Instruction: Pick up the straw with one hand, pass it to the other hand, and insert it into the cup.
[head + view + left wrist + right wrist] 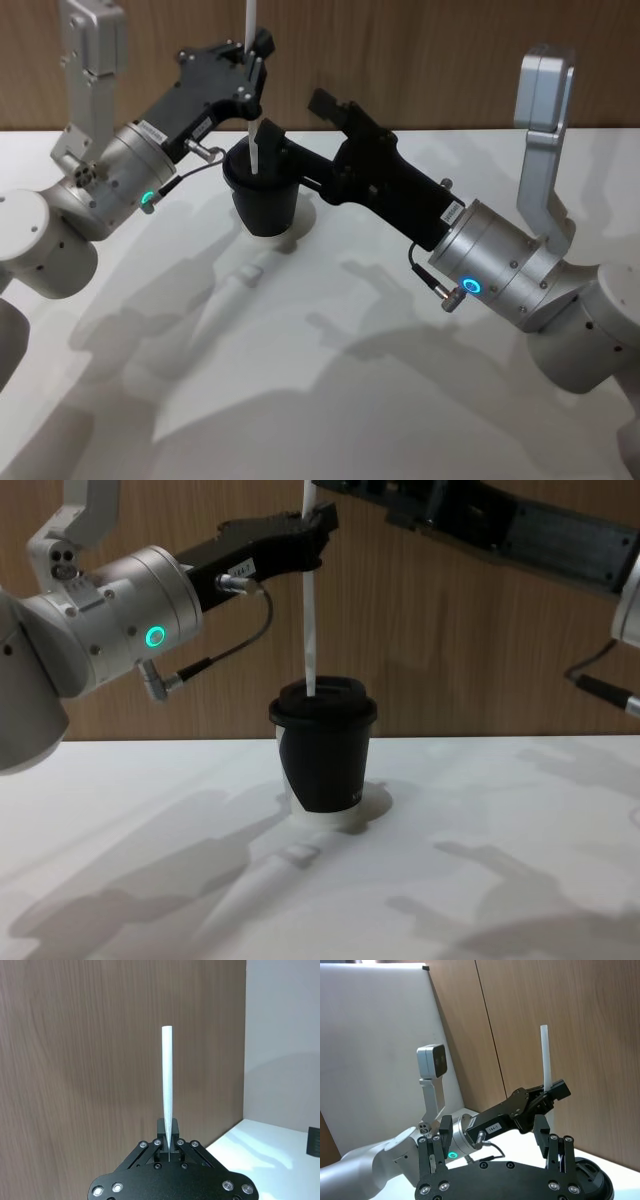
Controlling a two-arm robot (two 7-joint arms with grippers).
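Your left pincer [318,522] pinches the straw [310,630] upright over the cup [322,755]; if it tilts, the tip misses the lid hole. The right pincer [495,1140], at lower centre, is spread.

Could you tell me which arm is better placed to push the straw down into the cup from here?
The left. The left gripper is shut on the straw, holding it upright with its lower end at the lid of the cup. The right gripper is open beside the cup, holding nothing.
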